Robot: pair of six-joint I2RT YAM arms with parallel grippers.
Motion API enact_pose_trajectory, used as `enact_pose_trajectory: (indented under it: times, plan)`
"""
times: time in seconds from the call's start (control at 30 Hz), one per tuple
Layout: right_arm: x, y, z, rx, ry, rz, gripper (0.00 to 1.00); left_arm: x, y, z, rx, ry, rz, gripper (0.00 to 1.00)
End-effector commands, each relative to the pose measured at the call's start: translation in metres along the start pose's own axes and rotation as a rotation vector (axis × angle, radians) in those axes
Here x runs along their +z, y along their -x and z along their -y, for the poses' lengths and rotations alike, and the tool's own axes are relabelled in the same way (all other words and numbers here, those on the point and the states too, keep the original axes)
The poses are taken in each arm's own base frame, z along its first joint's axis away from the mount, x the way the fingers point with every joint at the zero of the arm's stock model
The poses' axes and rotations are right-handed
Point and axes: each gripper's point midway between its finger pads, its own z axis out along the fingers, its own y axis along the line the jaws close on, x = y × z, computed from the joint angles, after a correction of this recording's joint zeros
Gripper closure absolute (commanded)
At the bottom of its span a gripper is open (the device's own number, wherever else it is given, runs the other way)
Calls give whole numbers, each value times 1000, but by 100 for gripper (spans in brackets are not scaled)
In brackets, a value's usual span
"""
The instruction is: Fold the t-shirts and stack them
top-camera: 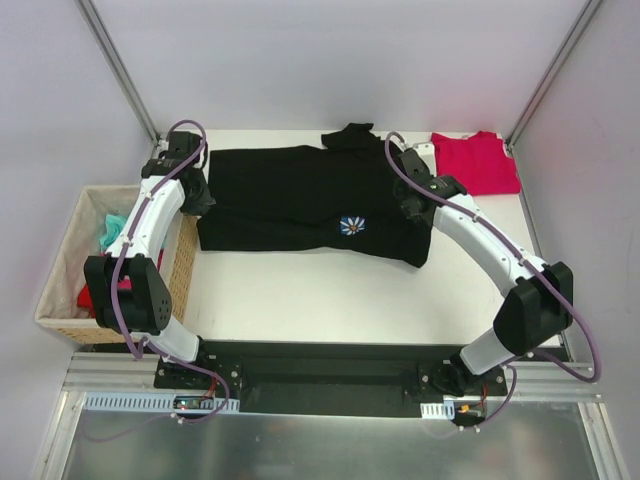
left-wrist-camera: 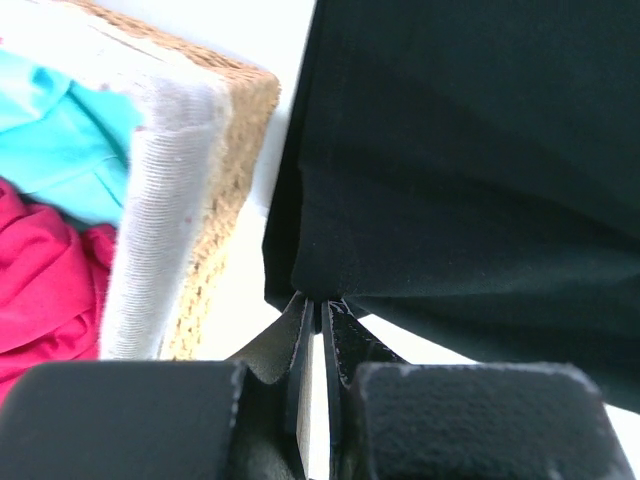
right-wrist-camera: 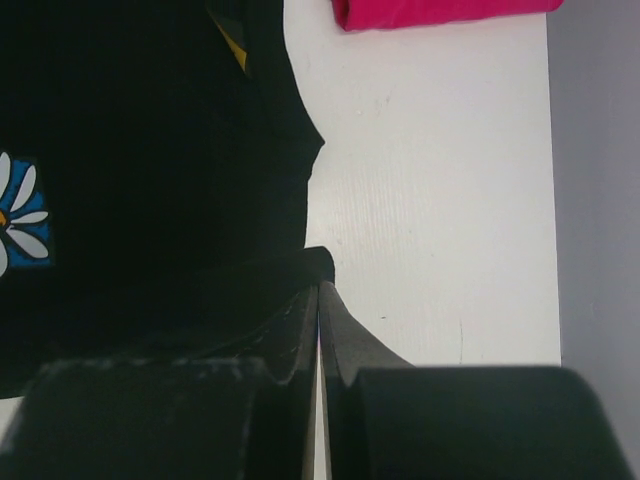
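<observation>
Pale grey walls are closing in the cell, with two slanted metal posts rising behind the black t-shirt. The white matte tabletop is carrying that shirt, which is lying spread flat and sideways, with bare surface showing in front of it. A woven tan basket is sitting just left of the black t-shirt, off the tabletop edge, holding teal cloth and pink-red cloth. The red t-shirt is lying flat to the right of the black t-shirt, slightly behind it and apart from it. The left pincer is pinching the black t-shirt's left edge, jaws fully closed on cloth. The right pincer is doing the same at its right edge. A pale flower emblem is showing near the black t-shirt's front right.
</observation>
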Motion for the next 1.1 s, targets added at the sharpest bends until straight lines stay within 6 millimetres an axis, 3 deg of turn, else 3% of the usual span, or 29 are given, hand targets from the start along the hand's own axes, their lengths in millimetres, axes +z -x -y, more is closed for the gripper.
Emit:
enact_pose_trajectory:
  times: [0.0, 0.23, 0.5, 1.07]
  plan:
    - [3, 25, 9, 18, 12, 41, 99, -8, 10, -17, -2, 66, 52, 100]
    - [0, 50, 4, 6, 55, 81, 99, -13, 6, -20, -4, 70, 63, 100]
    - [-8, 72, -17, -4, 170, 112, 99, -11, 1, -22, -4, 70, 62, 100]
    - [-12, 121, -39, -78, 198, 193, 99, -12, -2, -26, 1, 84, 74, 100]
